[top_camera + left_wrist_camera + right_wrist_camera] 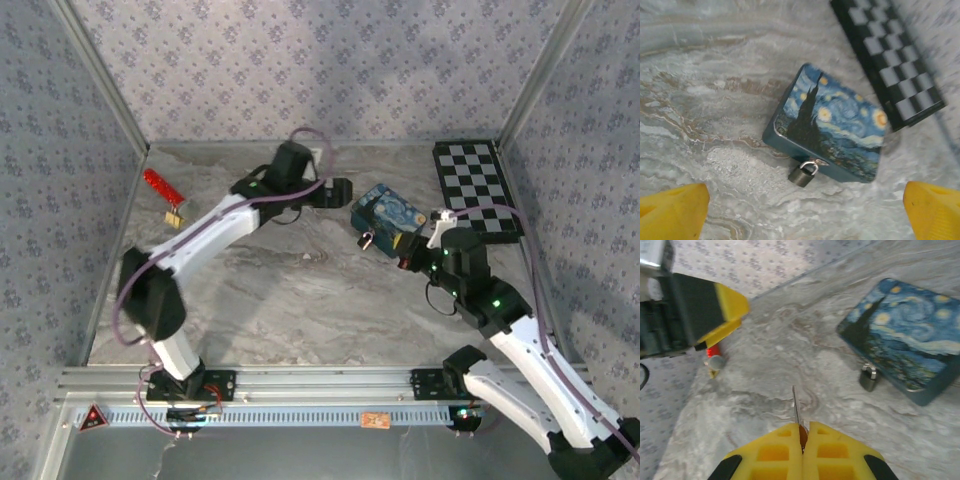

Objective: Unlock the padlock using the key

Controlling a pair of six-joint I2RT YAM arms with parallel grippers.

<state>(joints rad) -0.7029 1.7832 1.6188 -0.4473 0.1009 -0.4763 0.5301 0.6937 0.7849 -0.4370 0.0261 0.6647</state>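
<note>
The metal rail (300, 380) at the near edge carries both arms. Beyond it, the left gripper (340, 190) and right gripper (403, 262) flank a blue painted box (388, 215) on the table (280, 290).

From the left wrist, the yellow fingers (672, 210) stand wide apart. Ahead of them is the padlock (803, 174), small and dull brass, its thin silver shackle looped through the box's clasp.

From the right wrist, the jaws are clamped on a thin key (796, 402). The padlock (868, 378) is to its right, not touching it.
</note>
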